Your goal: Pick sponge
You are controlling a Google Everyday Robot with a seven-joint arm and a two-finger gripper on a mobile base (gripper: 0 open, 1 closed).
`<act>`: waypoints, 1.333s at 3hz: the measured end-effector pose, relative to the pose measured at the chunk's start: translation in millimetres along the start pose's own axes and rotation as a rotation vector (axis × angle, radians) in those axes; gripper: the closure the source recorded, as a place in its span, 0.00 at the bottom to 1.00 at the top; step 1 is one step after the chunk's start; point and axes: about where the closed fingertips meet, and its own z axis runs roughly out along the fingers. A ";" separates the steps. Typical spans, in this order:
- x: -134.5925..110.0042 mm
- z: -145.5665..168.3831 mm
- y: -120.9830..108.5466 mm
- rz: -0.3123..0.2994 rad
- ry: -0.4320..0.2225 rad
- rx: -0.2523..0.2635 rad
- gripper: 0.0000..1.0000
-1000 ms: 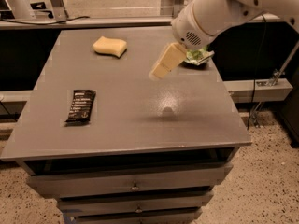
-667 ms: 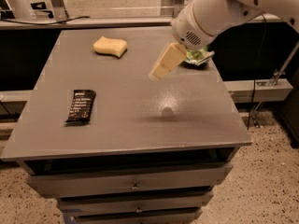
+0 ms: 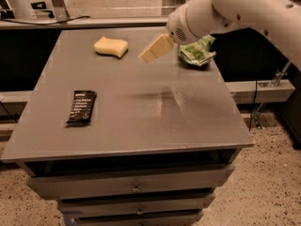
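— What has changed since a second ago?

— The gripper (image 3: 146, 55) has slid toward 10 o'clock, nearer the sponge (image 3: 111, 47). The sponge, the snack bag (image 3: 197, 51) and the dark wrapper (image 3: 81, 107) lie where they lay.

— Describe the sponge.

— A small pale-yellow foam block with rounded corners and a slight pinch at the waist. It lies flat on the grey table (image 3: 155, 126) at about 11 o'clock of the top, close to the far edge.

— Any writing to read?

— The dark wrapper, at 9 o'clock on the table, carries rows of white lettering, too small to make out. The crumpled green bag, at 1 o'clock, shows print that I cannot read either.

— And the gripper itself?

— It is a cream-coloured block at the end of the white arm (image 3: 225, 8), which comes in from 2 o'clock. It hangs tilted above the tabletop at about 12 o'clock, tip pointing toward 8 o'clock. The sponge sits at its 9 o'clock, near but apart, with bare table between them. The green bag is just beside it at 3 o'clock. Whether it is wide or narrow I cannot tell. It touches neither sponge nor bag.

— Below the table?

— Drawers (image 3: 136, 188) with small knobs.
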 end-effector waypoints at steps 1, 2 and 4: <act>-7.0 45.7 -34.9 0.105 -0.108 0.022 0.00; -20.8 89.7 -56.9 0.156 -0.182 0.003 0.00; -49.8 165.1 -51.9 0.126 -0.208 -0.109 0.00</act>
